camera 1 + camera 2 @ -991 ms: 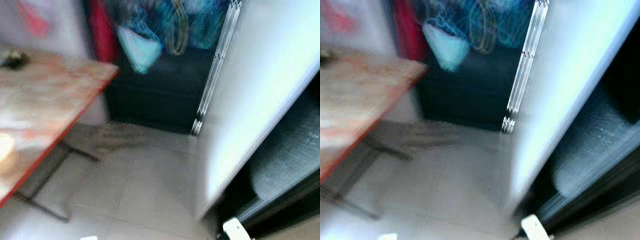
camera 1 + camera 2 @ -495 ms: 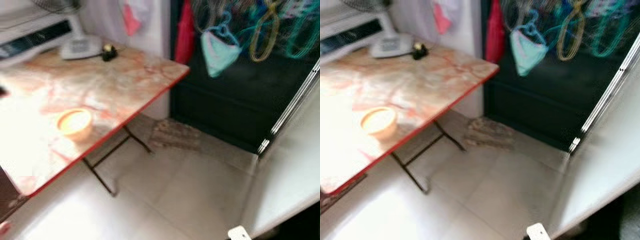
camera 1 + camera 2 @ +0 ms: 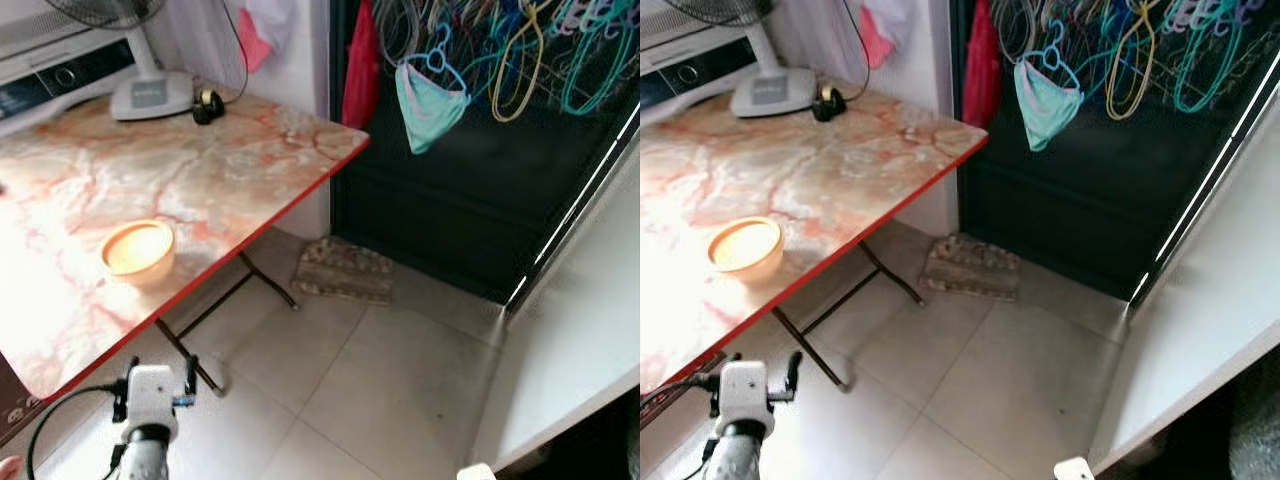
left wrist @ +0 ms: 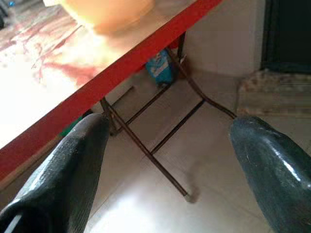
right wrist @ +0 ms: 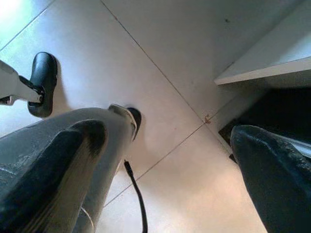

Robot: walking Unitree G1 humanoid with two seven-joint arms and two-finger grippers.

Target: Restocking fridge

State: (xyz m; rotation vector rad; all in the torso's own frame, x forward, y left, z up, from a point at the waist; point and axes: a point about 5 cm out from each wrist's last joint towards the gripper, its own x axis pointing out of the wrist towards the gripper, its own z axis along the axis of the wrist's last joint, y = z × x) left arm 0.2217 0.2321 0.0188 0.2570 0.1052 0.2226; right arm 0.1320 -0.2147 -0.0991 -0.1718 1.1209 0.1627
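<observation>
Fridge door [image 3: 585, 330]: the white panel stands swung open at the robot's right, over pale floor tiles. No stock item is carried. Left gripper [image 4: 165, 160] hangs below the red table edge [image 4: 131, 58], fingers apart and empty. Right gripper [image 5: 160, 160] points at the floor, fingers apart, empty. A yellow bowl [image 3: 139, 250] sits on the marble-patterned table [image 3: 230, 160]. Restocking progress cannot be judged.

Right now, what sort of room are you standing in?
Probably a home utility or kitchen corner: a marble-patterned folding table holding an orange bowl and a fan base, coloured clothes hangers on a dark door, tiled floor.
</observation>
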